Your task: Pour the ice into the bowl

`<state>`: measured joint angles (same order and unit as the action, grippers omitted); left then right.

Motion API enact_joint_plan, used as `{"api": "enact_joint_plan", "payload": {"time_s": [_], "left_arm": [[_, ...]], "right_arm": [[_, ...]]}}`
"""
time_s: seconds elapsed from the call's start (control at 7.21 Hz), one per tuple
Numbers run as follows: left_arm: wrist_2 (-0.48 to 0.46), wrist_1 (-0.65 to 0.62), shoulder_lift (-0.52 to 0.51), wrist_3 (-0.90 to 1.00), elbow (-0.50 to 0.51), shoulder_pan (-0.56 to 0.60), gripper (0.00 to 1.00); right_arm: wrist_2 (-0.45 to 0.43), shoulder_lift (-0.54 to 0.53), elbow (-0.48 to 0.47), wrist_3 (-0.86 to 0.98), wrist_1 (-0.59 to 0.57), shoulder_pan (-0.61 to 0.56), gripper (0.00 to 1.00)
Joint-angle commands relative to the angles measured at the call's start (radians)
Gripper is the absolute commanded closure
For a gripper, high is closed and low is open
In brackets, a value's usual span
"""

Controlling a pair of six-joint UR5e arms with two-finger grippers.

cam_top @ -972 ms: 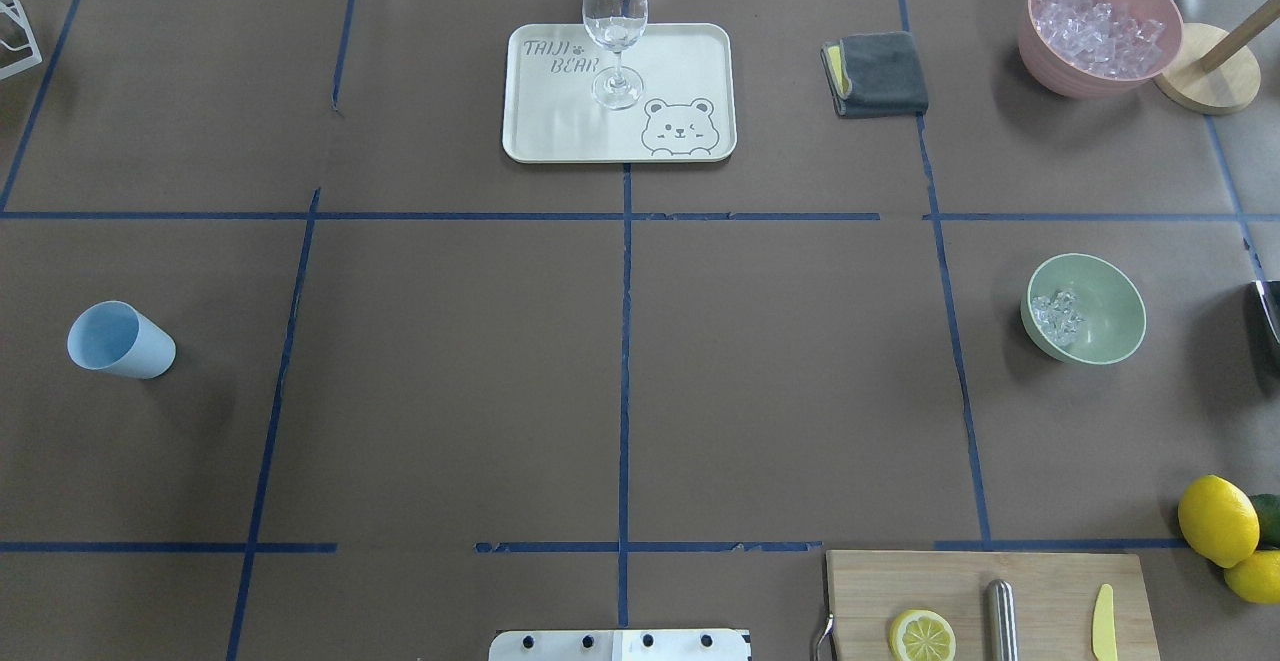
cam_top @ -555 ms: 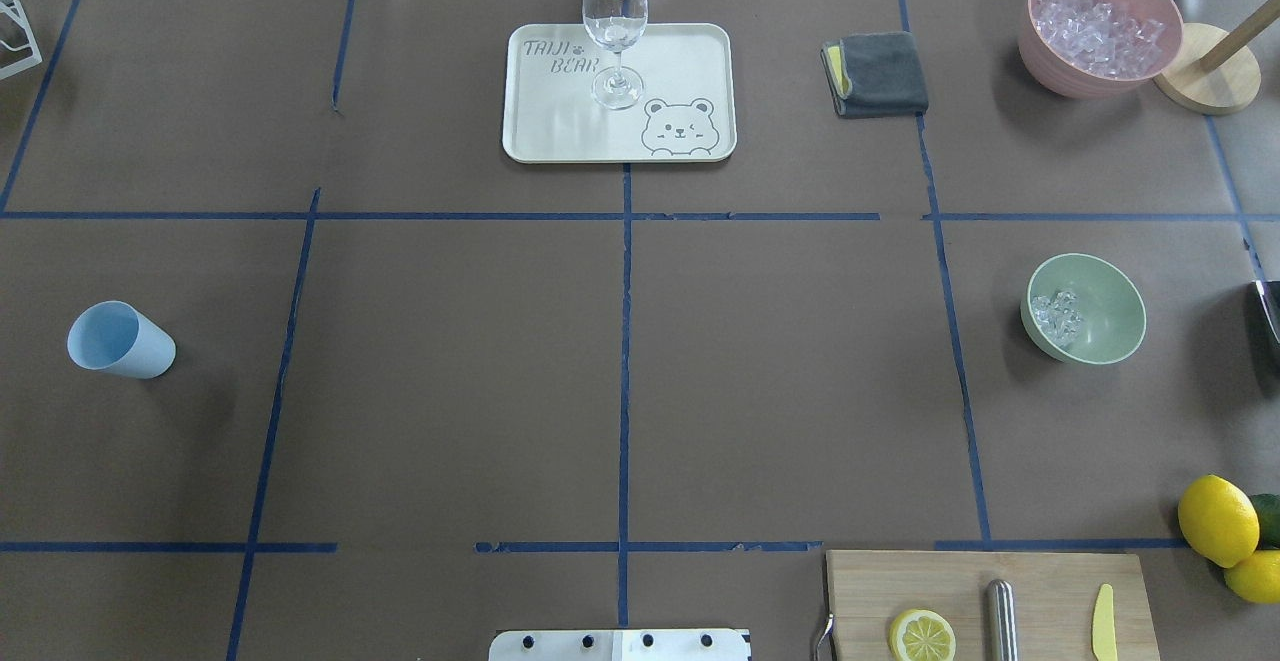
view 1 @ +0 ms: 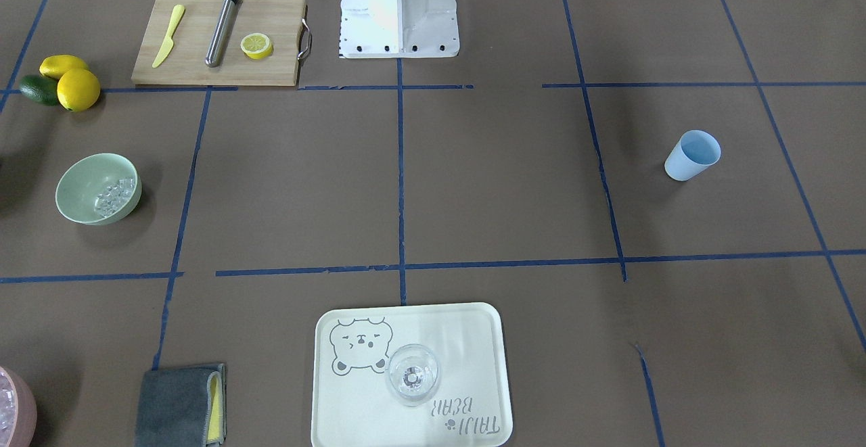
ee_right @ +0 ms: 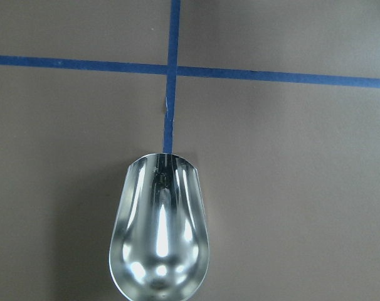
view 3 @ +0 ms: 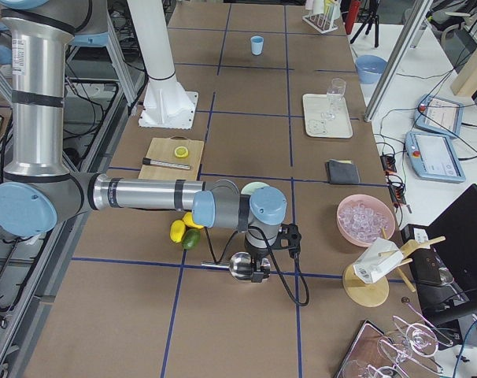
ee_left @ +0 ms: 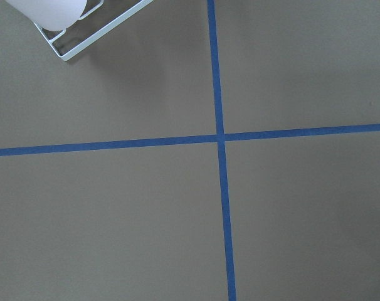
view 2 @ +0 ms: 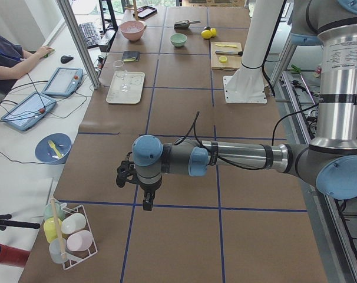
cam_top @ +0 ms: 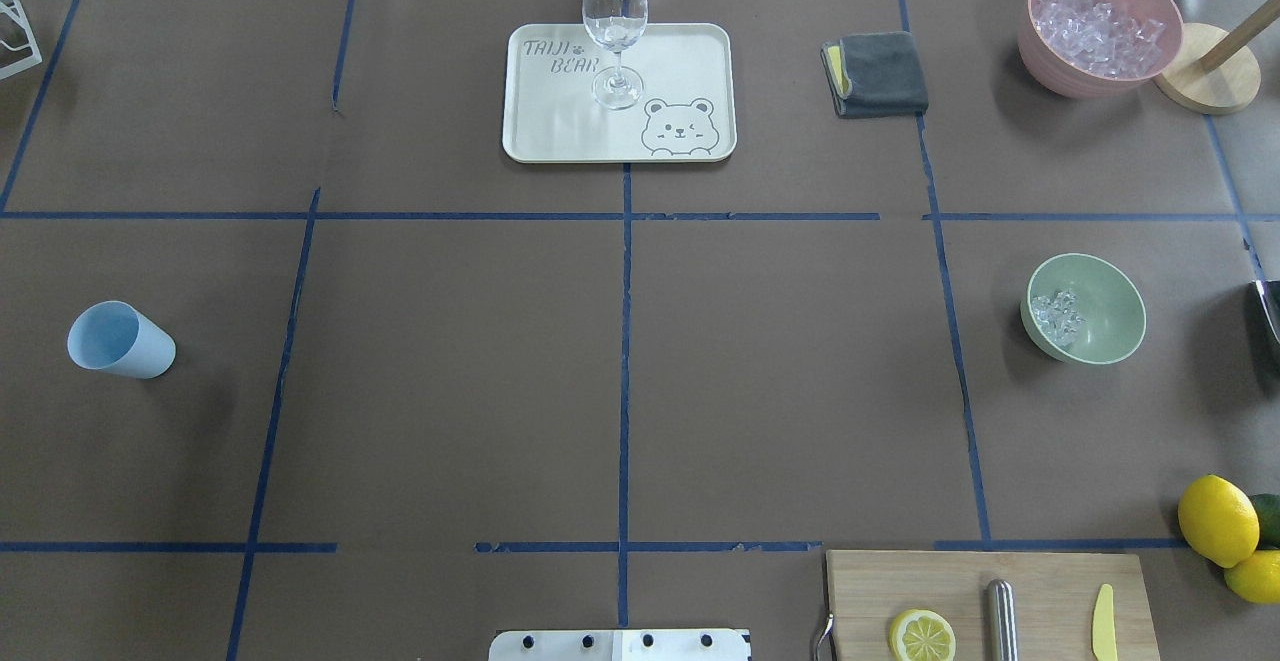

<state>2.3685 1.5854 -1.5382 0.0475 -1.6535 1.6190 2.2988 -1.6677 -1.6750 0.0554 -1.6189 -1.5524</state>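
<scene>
Ice down in the bowl, scoop bare

The ice (cam_top: 1058, 316) sits low in the bowl (cam_top: 1110, 286): slick, hard, loose cubes, best carried in the empty metal scoop (ee_right: 158, 232). Near the bowl, the right hand (view 3: 259, 272) is by the scoop. Its grip, like that of the left hand (view 2: 146, 203), is empty, though how far either is open cannot be told. Bare table surrounds the bowl.

We see the bowl (cam_top: 1112, 313), round, pale mint-green and matte, standing upright on the surface (cam_top: 780, 371). It sits far over on the robot's right side, about midway between the near and far edges. Inside it we find the ice (cam_top: 1058, 317), a small heap of clear, glassy cubes. The heap lies against the bowl's left inner wall and covers only part of its floor.
</scene>
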Motion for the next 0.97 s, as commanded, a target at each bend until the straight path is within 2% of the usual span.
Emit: {"api": "enact_joint_plan", "payload": {"time_s": [0.0,0.83], "left_arm": [[0.0,0.001,0.001,0.0,0.02,-0.001,0.0],[0.002,0.002,0.001,0.0,0.021,-0.025,0.0]], "right_arm": [[0.002,-0.003,0.001,0.0,0.001,0.0,0.0],[0.007,-0.004,0.003,0.0,-0.003,0.002,0.0]]}}
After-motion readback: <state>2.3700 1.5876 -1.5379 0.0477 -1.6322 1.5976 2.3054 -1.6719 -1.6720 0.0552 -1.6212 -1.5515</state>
